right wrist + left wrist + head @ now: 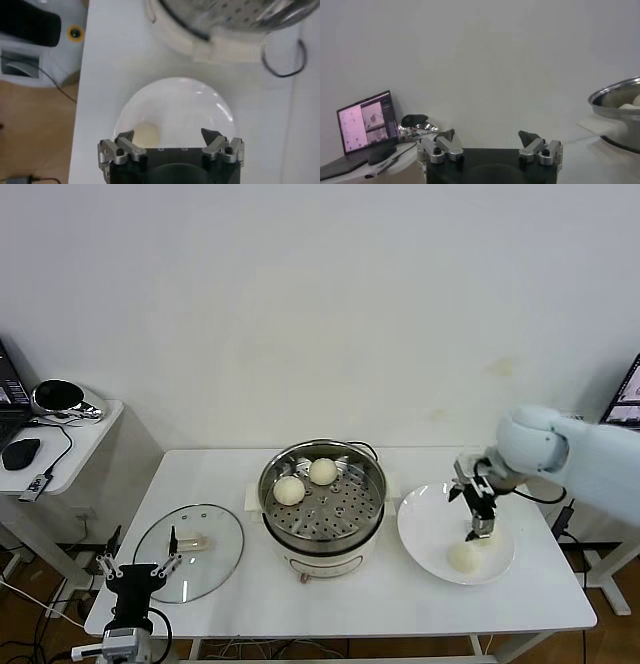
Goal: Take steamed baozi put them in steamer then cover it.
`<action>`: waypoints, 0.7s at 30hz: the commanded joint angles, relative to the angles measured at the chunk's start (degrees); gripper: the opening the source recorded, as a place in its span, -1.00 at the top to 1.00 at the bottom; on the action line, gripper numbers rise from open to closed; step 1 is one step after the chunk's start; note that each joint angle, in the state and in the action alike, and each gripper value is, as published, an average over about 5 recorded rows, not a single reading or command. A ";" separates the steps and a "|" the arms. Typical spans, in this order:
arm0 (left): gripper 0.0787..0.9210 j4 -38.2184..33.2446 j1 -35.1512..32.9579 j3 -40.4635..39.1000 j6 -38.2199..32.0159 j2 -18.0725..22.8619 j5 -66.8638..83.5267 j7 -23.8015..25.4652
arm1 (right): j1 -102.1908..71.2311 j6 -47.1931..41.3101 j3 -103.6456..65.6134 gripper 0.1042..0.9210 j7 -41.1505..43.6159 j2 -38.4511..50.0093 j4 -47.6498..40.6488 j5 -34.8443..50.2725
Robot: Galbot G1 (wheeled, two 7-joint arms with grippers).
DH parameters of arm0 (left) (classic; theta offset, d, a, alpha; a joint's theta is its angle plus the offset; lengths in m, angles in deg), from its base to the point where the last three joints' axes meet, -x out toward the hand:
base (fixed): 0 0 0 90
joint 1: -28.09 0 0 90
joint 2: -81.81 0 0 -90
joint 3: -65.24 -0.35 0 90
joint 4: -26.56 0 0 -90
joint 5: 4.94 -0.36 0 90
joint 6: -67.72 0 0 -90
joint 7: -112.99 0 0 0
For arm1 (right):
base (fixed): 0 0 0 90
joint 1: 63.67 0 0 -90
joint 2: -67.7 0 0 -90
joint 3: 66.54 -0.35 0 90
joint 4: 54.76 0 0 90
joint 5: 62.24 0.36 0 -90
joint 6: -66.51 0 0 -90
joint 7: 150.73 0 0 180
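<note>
A: Lid (190, 551) is seen flat on the table's left, left gripper (137, 572) parked beside it, jaws spread.

B: Steamer (322, 502) holds two baozi (290, 490); right gripper (479, 524), jaws apart and empty, hangs above the plate (425, 529), a bun (463, 557) just below it.

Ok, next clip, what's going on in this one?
The robot is moving buns from a plate into a steamer. Two buns already sit on the perforated tray. The right tool hangs open over the plate, where two buns are left: one lies clear near the front rim, the other sits by the tool's tips. The left tool waits open at the table's front edge, beside the glass lid lying flat on the table. The steamer is not yet covered.
</note>
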 commanded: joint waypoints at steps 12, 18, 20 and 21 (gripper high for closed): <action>-0.77 0.91 -0.30 0.82 -0.19 0.20 0.02 -0.07 | -29.09 6.06 -19.25 -0.76 -2.00 -1.66 -11.63 -14.65; -0.77 1.04 -0.06 0.84 -0.18 0.13 0.08 -0.06 | -30.38 5.97 -20.11 -0.76 -3.05 -3.24 -12.57 -14.58; -0.77 1.10 -0.03 0.81 -0.19 0.15 0.09 -0.07 | -30.60 5.80 -20.25 -0.76 -3.22 -3.72 -12.72 -14.69; -0.77 1.12 -0.02 0.82 -0.20 0.14 0.11 -0.08 | -30.66 5.66 -20.30 -0.76 -3.28 -3.90 -12.77 -14.74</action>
